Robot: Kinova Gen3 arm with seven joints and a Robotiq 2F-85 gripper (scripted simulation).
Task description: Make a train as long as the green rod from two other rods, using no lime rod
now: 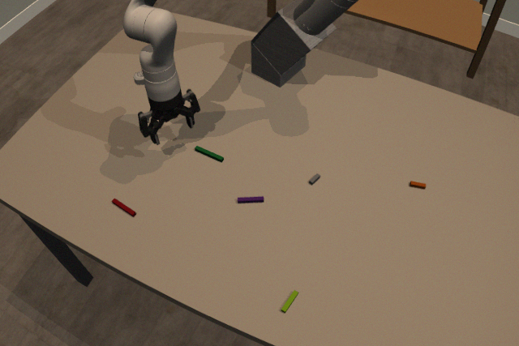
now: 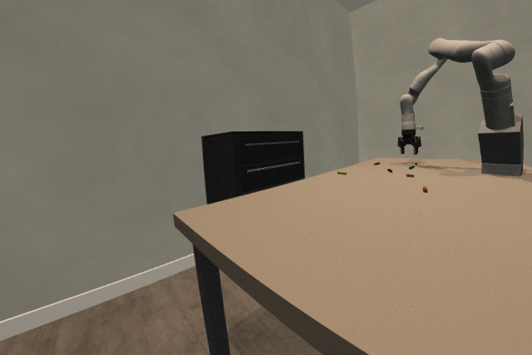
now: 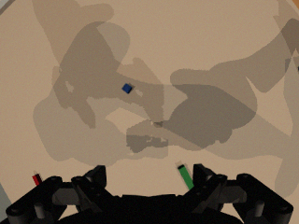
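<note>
My gripper (image 1: 173,133) (image 2: 409,152) (image 3: 149,175) is open and empty, above the table. The green rod (image 1: 208,153) (image 2: 411,167) (image 3: 186,176) lies close by. The blue rod (image 3: 127,88) (image 2: 416,164) lies apart from it, hidden behind a finger in the top view. The red rod (image 1: 124,207) (image 2: 376,163) (image 3: 36,179) lies near the table's edge. The purple rod (image 1: 250,199) (image 2: 389,170), grey rod (image 1: 314,178) (image 2: 410,175) and orange rod (image 1: 417,185) (image 2: 425,189) lie apart. The lime rod (image 1: 289,301) (image 2: 341,173) lies alone. No rods touch.
The robot's base (image 1: 278,55) (image 2: 500,149) stands at the back of the table (image 1: 368,249) (image 2: 343,234). The arm's shadows fall over the area around the gripper. A black cabinet (image 2: 253,162) and a wooden shelf (image 1: 418,11) stand beyond the table.
</note>
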